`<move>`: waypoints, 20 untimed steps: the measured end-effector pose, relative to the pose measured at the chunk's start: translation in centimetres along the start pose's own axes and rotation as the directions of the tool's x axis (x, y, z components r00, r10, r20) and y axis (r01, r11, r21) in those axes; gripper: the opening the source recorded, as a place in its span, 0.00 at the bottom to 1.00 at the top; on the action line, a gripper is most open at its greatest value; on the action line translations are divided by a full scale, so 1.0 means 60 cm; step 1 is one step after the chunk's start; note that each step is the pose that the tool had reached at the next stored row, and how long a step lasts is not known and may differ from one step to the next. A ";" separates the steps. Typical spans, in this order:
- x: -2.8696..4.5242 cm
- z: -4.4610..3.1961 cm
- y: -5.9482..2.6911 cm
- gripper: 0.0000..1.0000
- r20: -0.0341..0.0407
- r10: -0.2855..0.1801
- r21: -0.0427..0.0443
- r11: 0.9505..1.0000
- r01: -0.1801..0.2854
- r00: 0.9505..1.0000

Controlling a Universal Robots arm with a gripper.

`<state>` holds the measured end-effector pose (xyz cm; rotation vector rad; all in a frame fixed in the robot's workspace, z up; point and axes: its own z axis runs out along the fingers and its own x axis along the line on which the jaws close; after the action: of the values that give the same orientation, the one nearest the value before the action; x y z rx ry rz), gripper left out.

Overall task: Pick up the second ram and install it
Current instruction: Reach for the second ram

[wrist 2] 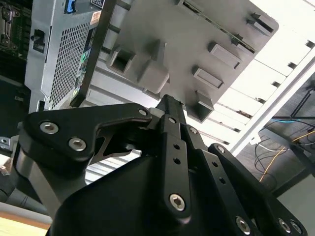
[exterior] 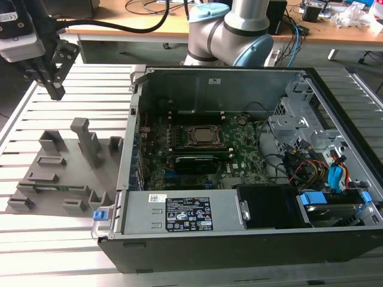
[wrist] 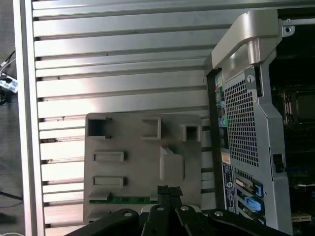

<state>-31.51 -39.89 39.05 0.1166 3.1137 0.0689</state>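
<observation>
On my feed the gripper (wrist 2: 170, 103) is matt black, with bright steel screw heads. The holder tray (wrist: 142, 162) looks like dull grey plastic. The second ram (wrist: 130, 199) shows as green circuit board. The table (wrist: 123, 54) is ribbed, brushed metal with a soft sheen. The computer case (wrist: 246, 123) is perforated grey sheet metal.

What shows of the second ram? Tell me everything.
The second ram is a thin green board strip, seen edge-on in the first wrist view. It sits lengthwise in a slot near one edge of the grey holder, outside the computer case. Its chips cannot be made out. The gripper hangs above, apart from it.
</observation>
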 end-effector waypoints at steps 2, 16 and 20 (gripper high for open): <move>0.000 0.000 0.000 0.11 0.000 0.000 0.000 1.000 0.000 1.000; 0.061 0.001 -0.060 0.11 0.000 0.000 0.000 1.000 0.000 1.000; 0.061 0.001 -0.060 0.11 0.000 0.000 0.000 1.000 0.000 1.000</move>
<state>-35.45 -43.20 38.74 0.1166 3.1136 0.0689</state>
